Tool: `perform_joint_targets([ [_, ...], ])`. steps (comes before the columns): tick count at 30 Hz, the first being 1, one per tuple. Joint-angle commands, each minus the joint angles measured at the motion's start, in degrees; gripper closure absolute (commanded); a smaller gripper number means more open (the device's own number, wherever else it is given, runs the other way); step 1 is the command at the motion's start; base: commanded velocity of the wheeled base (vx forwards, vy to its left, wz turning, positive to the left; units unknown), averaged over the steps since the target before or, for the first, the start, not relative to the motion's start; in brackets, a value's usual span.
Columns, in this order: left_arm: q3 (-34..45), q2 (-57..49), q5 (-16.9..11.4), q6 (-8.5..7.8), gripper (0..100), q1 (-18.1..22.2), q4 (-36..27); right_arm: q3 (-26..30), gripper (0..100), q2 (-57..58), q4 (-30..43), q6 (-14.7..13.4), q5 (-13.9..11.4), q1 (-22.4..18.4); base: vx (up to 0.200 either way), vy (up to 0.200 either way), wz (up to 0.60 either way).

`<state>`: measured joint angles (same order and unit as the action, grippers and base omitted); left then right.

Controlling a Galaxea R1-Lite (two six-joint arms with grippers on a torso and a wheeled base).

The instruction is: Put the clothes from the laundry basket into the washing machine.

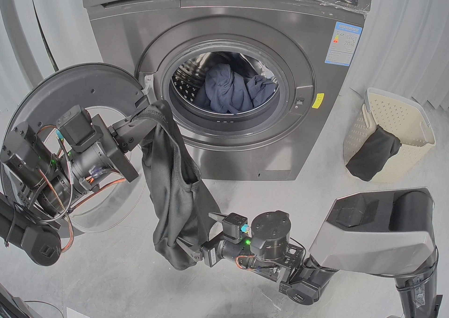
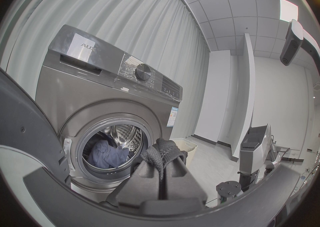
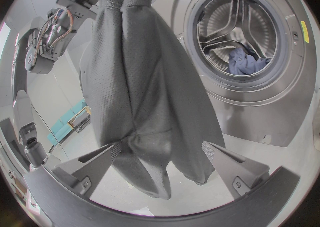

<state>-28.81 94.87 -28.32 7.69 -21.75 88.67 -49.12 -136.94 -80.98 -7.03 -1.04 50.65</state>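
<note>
The washing machine (image 1: 262, 155) stands open, blue clothes (image 1: 229, 90) in its drum and a blue label (image 1: 343, 43) on its front. The head view adds the laundry basket (image 1: 416, 122), with a black garment (image 1: 374, 153) over its rim. Grey shorts (image 1: 175, 183) hang clamped in the left pincer (image 1: 140, 122). The right pincer (image 3: 161, 149) is spread astride their lower end.

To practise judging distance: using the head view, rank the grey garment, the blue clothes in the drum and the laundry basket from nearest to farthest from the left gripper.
1. Grey garment: clamped in the left gripper, hanging below it.
2. Blue clothes: inside the washing machine.
3. Laundry basket: beyond the machine's right side.
</note>
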Motion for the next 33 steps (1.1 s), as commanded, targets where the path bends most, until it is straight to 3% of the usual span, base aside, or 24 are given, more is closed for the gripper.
perform_joint_targets([
  [1, -0.4, -1.2, 0.0, 0.04, 100, -0.5, 0.0, -2.3, 0, -1.8, 0.0, -0.2, 0.1, 0.9, 0.0, 0.0, 0.0],
  [3, -0.4, -1.8, 0.0, 0.31, 100, -0.6, 0.0, -3.3, 0, -2.1, 0.1, -0.2, 0.5, 0.9, 0.0, 0.0, 0.0],
  [11, -0.3, -5.4, -0.7, 4.26, 100, -0.6, 0.0, -3.2, 0, -1.8, 0.0, -0.3, 0.9, -1.2, 0.0, 0.0, 0.0],
  [22, 0.1, -5.3, -0.7, 4.26, 100, -0.6, 0.0, -0.3, 0, 0.7, -0.1, -0.1, 0.8, -5.4, 0.0, 0.0, 0.0],
  [33, 0.3, -4.8, -0.7, 4.17, 100, -0.6, 0.0, 1.0, 0, 5.7, -0.8, 0.6, -1.4, -11.7, 0.0, 0.0, 0.0],
])
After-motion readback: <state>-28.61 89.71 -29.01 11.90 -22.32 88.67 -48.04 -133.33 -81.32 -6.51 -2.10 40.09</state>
